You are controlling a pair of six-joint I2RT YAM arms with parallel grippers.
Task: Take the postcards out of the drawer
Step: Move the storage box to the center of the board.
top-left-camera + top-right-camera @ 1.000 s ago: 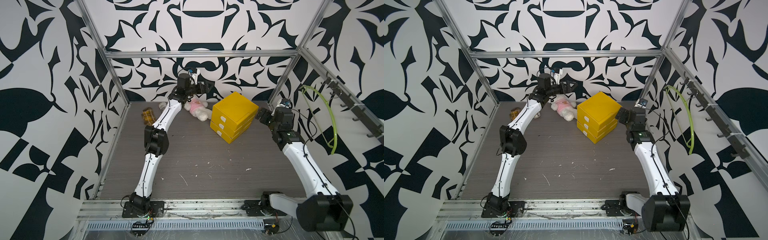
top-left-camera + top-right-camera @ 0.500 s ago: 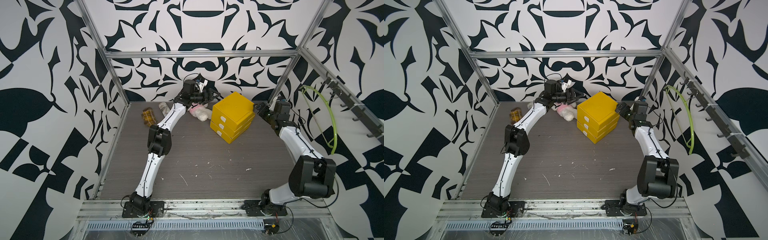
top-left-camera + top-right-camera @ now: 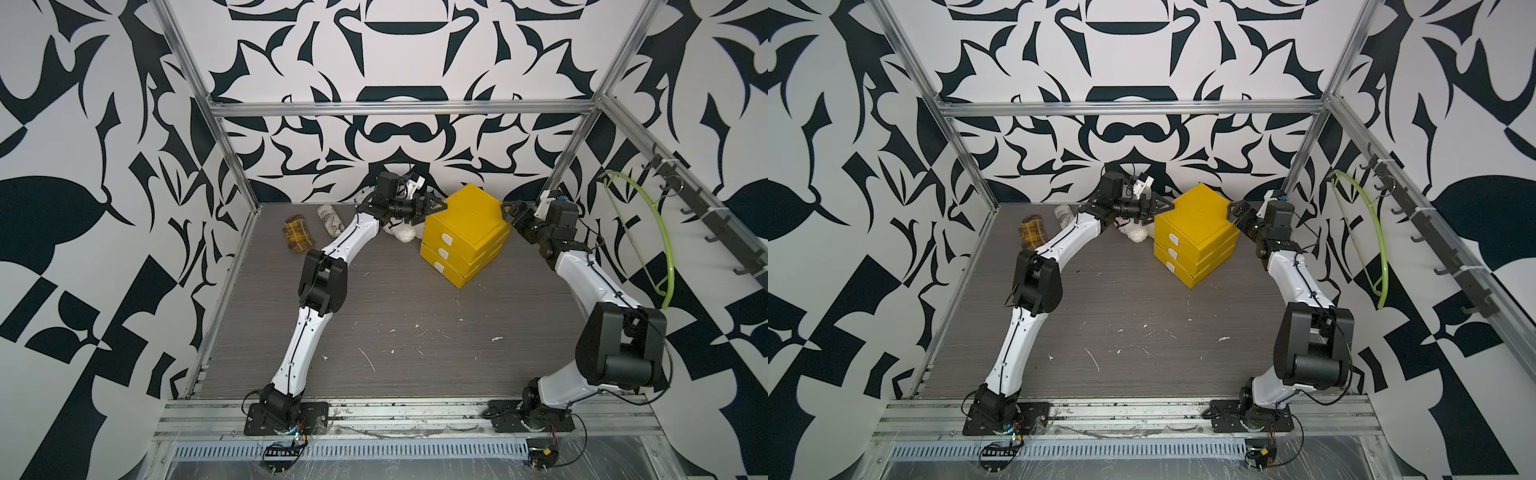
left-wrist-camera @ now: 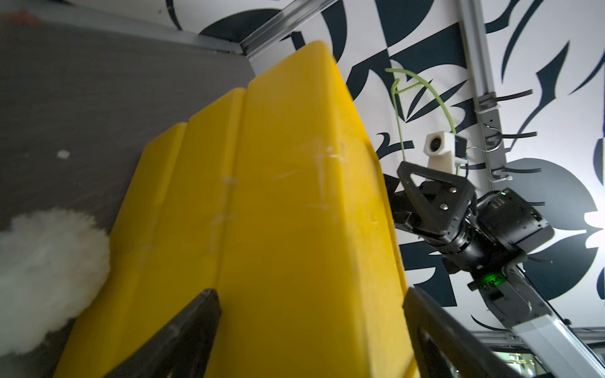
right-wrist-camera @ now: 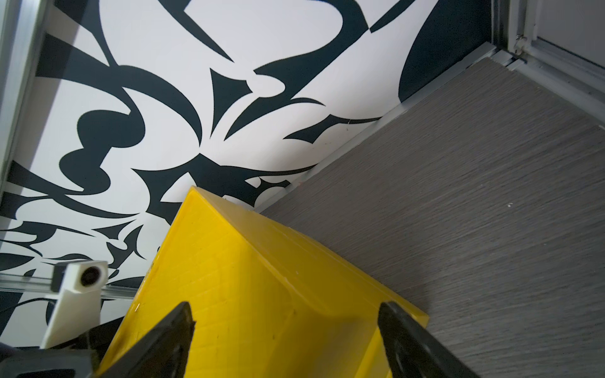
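The yellow three-drawer unit (image 3: 465,224) (image 3: 1196,220) stands at the back of the table, turned at an angle, with all three drawers closed. The postcards are hidden. My left gripper (image 3: 434,204) (image 3: 1163,205) is at the unit's upper left corner. In the left wrist view it (image 4: 309,293) is open, its fingers straddling the top section of the unit (image 4: 278,163). My right gripper (image 3: 509,210) (image 3: 1235,210) is at the upper right corner. It (image 5: 285,307) is also open, and the unit's top corner (image 5: 229,261) lies between its fingers.
A white plush toy (image 3: 401,232) (image 4: 42,271) lies against the unit's left side, under my left arm. A yellow-brown plaid cloth (image 3: 297,233) and a pale roll (image 3: 329,218) lie at the back left. A green hoop (image 3: 660,232) hangs on the right wall.
Both arms have closed in on the drawer unit. The left gripper came from above the plush toy to the unit's left corner, and the right gripper came in to its right corner.
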